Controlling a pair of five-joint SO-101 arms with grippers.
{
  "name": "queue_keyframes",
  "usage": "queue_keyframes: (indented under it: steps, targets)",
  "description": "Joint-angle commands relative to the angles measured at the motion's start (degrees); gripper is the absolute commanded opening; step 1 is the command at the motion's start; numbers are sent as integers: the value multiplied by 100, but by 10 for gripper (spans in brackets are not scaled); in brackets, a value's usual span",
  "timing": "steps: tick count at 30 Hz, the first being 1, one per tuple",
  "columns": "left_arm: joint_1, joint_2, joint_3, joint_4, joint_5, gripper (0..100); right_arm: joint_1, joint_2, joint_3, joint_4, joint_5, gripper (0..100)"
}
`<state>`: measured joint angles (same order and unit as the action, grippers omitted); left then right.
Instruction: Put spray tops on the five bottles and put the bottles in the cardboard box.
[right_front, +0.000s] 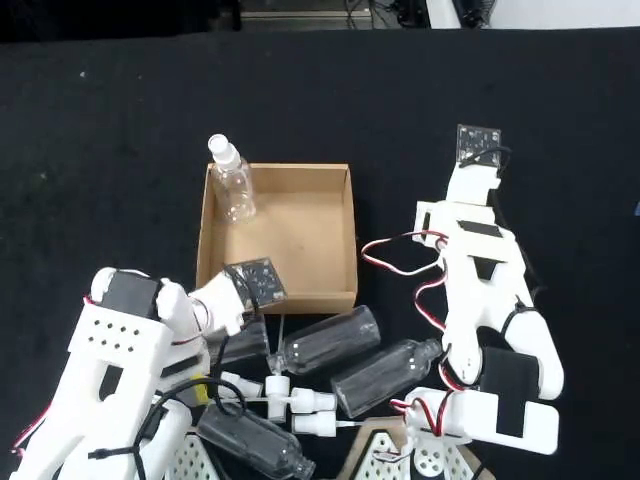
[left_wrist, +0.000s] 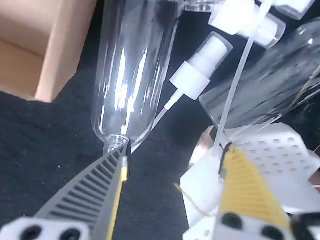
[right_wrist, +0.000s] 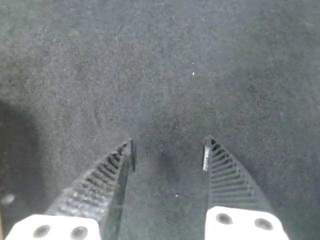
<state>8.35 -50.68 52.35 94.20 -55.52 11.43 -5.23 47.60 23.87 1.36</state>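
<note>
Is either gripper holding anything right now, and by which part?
Nothing is held: left gripper open by the mouth of a bottle; right gripper open above the table.

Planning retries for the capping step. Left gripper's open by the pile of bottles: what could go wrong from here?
1. The left gripper is open with one finger at the neck of a bottle lying on its side; closing may roll it away rather than grip it.
2. Loose spray tops with thin tubes lie beside it; a drag could scatter them.

Robotics lab bench: black cloth table (right_front: 120, 90), white printed arm (right_front: 470, 300).
</note>
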Motion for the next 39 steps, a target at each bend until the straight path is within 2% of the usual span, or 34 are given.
queue_keyframes:
  steps: [1,4,15,35,39]
  targets:
    - [-338,-114,171,-624,-202,265,88,-40,-303,-35,-26,194]
    - [-523,-88,462,-1108,-211,264,88,-40,-303,-26,-26,194]
    - [-523,-114,1508,-2330,-176,262,79,-40,-330,-53,-18,194]
    - [-497,-123,1499,-2189,-193,256,79,-40,-330,-53,-9,194]
    - [-119,-123,1402,-2040,-176,209,79,-40,-330,-53,-9,194]
